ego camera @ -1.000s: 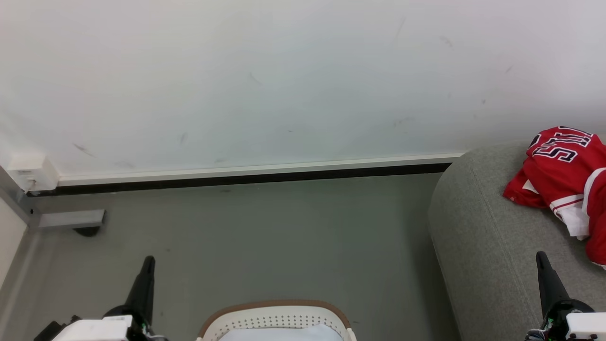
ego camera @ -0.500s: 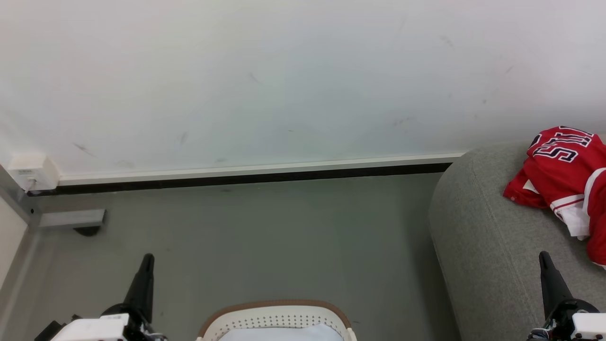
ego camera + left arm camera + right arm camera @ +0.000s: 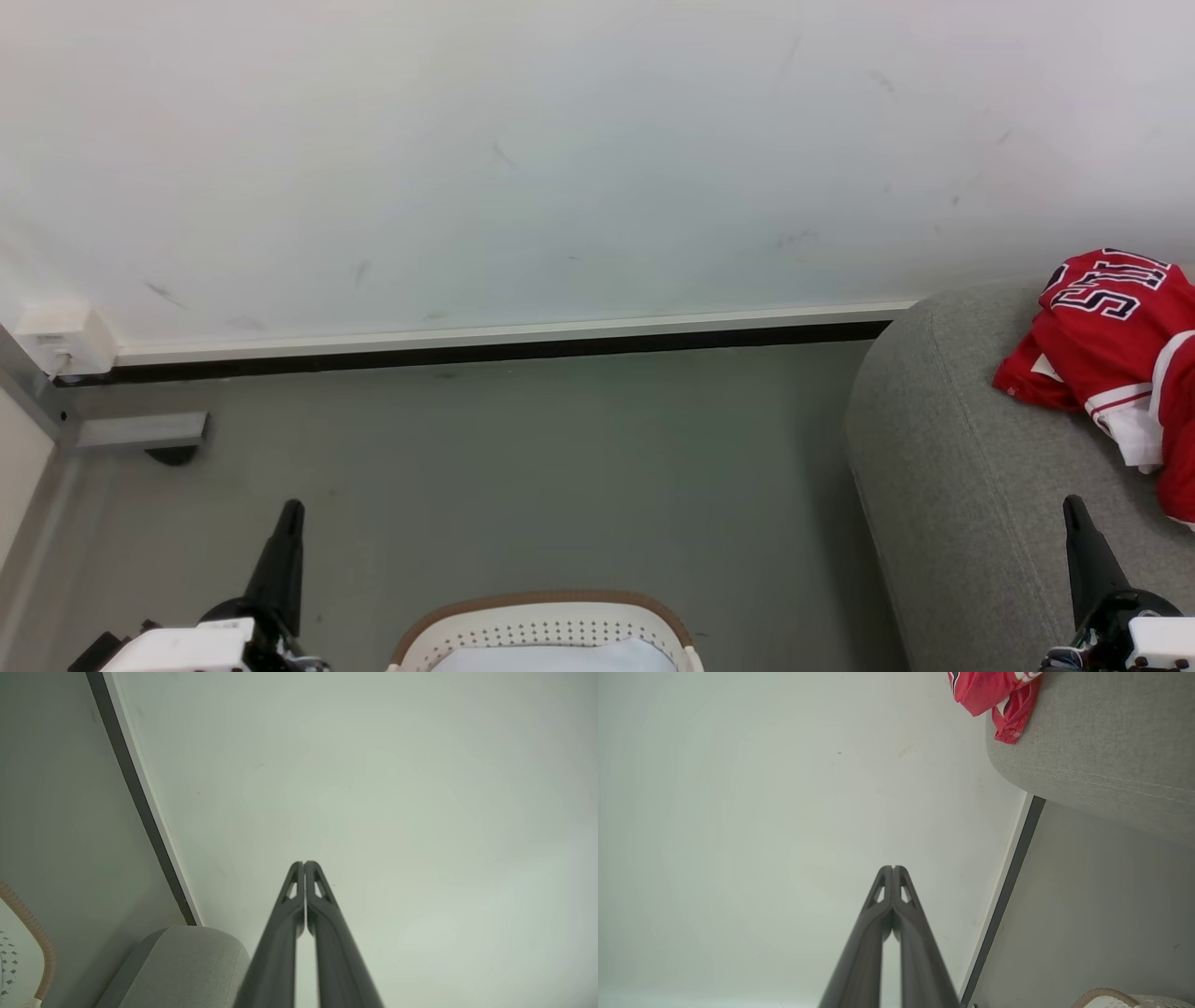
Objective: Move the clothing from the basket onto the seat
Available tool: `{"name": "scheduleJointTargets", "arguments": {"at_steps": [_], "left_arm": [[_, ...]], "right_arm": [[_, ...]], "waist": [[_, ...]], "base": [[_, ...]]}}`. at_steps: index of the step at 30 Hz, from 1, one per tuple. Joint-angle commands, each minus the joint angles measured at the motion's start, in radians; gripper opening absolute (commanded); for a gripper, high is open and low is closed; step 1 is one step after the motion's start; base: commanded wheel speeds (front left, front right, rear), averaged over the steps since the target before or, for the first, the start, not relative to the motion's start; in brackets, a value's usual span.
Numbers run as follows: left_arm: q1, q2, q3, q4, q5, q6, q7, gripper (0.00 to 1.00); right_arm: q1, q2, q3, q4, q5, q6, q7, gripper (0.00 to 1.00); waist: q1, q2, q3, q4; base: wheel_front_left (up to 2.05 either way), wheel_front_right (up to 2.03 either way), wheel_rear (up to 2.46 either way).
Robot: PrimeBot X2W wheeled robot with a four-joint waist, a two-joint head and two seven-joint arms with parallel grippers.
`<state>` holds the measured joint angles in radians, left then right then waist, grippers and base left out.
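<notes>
Red clothing (image 3: pixel 1111 345) with white panels and block lettering lies on the grey seat (image 3: pixel 943 467) at the right; a red corner of the clothing (image 3: pixel 994 695) hangs over the seat (image 3: pixel 1101 751) edge in the right wrist view. The white basket (image 3: pixel 546 625) with its tan rim sits at the bottom centre, pale inside. My left gripper (image 3: pixel 292 509) is shut, left of the basket, fingers pointing up. My right gripper (image 3: pixel 1072 504) is shut over the seat's front part, holding nothing. The left gripper (image 3: pixel 303 863) and right gripper (image 3: pixel 893 868) both show fingers pressed together.
A white wall (image 3: pixel 560 159) with a dark baseboard (image 3: pixel 485 353) runs behind grey floor (image 3: pixel 523 467). A white box (image 3: pixel 58 338) and a metal bracket (image 3: pixel 140 431) sit at the left corner. The basket rim (image 3: pixel 32 933) and seat end (image 3: pixel 187 966) appear in the left wrist view.
Both grippers have stayed in the same place in the head view. Nothing has moved.
</notes>
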<state>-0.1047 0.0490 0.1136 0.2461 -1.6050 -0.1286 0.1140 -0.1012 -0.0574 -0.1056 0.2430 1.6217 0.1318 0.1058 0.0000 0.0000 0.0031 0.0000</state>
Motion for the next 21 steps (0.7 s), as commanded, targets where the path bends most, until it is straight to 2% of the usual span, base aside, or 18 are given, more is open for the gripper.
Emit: {"name": "scheduleJointTargets", "arguments": {"at_steps": [1,21], "left_arm": [[-0.009,0.001,0.003,0.000,-0.014,-0.005,0.004,0.00],[-0.009,0.001,0.003,0.000,-0.014,-0.005,0.004,0.00]], "right_arm": [[-0.011,0.002,-0.004,0.003,-0.003,-0.002,0.006,0.00],[-0.012,0.003,-0.007,0.003,-0.006,-0.002,0.006,0.00]], "waist": [[0.0000,0.0000,0.000,0.000],[0.0000,0.0000,0.000,0.000]], "base": [[0.00,0.00,0.00],[0.00,0.00,0.00]]}}
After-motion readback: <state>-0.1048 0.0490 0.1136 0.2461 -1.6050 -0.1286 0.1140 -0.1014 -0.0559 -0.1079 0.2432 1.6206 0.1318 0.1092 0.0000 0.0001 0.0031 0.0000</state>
